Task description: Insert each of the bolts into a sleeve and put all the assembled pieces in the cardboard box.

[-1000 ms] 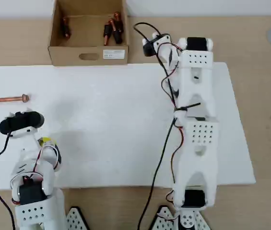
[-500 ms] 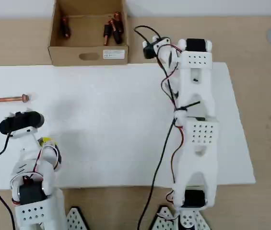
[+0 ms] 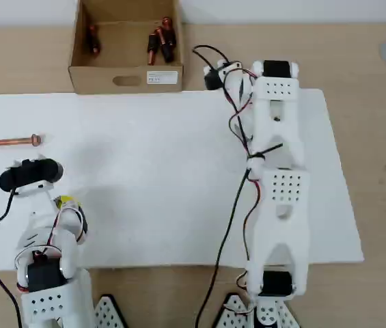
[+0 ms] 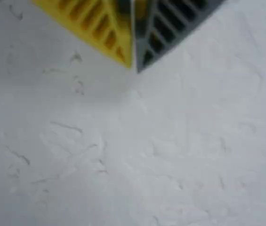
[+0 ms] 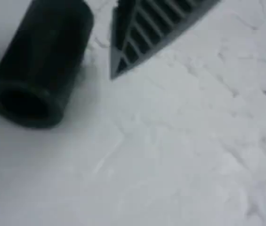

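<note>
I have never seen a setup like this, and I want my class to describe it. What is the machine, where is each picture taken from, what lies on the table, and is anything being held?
These are two small white robot arms. The left arm is folded near its base and the right arm is stretched out over a white mat. The high view looks down from a fixed camera. The other two pictures come from a camera on each arm's wrist. One copper bolt lies on the mat. Beyond the mat, a cardboard box holds several copper-and-black pieces. The left wrist view shows the left gripper shut with nothing in it, just above the mat. The right wrist view shows a black sleeve lying on the mat.
</note>
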